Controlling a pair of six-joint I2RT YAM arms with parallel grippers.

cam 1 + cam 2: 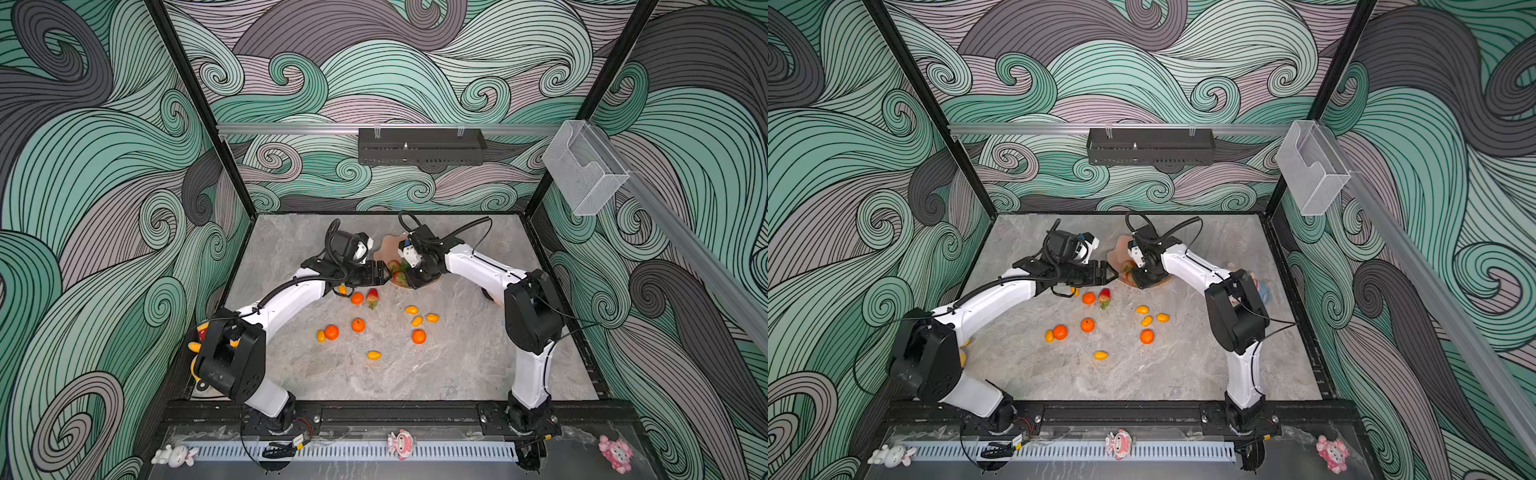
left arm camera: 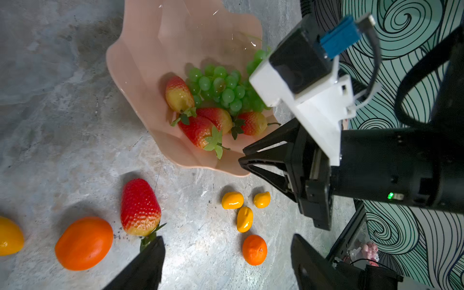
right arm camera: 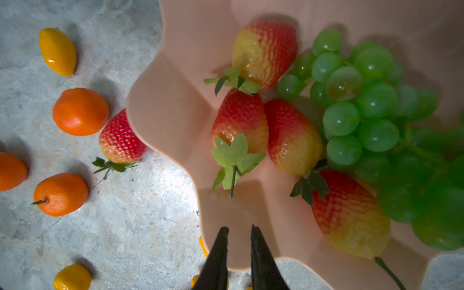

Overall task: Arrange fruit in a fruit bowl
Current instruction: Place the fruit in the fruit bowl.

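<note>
The peach-pink fruit bowl sits at the table's back middle. It holds several strawberries and a green grape bunch. One strawberry, several tangerines and small yellow ovals lie loose on the table in front of it. My left gripper hovers open and empty by the bowl's left rim. My right gripper hangs over the bowl's near rim, jaws a narrow gap apart, with nothing between them.
A clear plastic box hangs on the right wall and a black tray on the back wall. Plush dolls sit along the front rail. A yellow object lies behind the left arm's base.
</note>
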